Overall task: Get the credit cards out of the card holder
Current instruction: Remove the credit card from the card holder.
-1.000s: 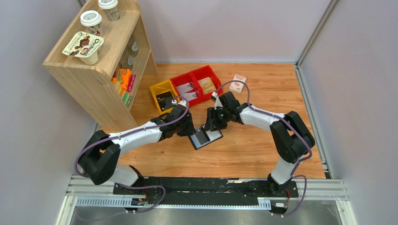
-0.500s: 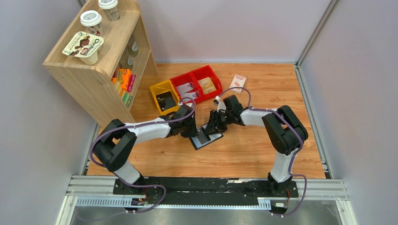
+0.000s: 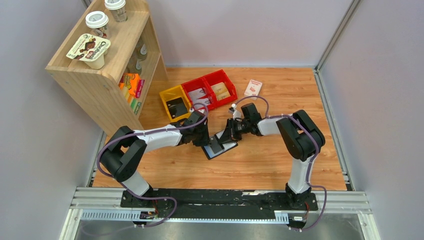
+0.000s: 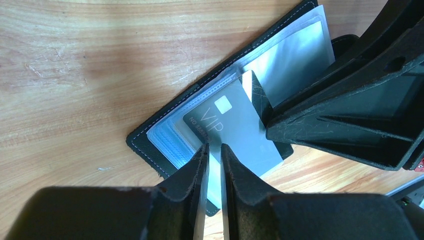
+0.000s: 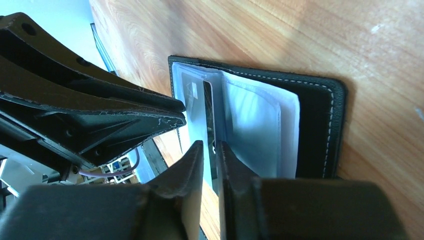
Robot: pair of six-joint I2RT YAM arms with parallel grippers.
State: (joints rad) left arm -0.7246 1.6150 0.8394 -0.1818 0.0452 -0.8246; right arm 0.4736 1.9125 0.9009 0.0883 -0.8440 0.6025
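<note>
Both left gripper [image 4: 214, 147] and right gripper [image 5: 209, 145] are narrowing to slits at the credit card [image 4: 235, 125] jutting from the card holder [image 4: 140, 145]; I am starting extraction but cannot tell if either grasps.

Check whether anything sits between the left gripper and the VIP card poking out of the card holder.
Nothing visible does. The left gripper sits right at the near edge of the VIP card. The right gripper crowds the card's other side, over the open card holder.

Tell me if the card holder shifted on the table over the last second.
No. The card holder lies in the same spot relative to the red bins.
</note>
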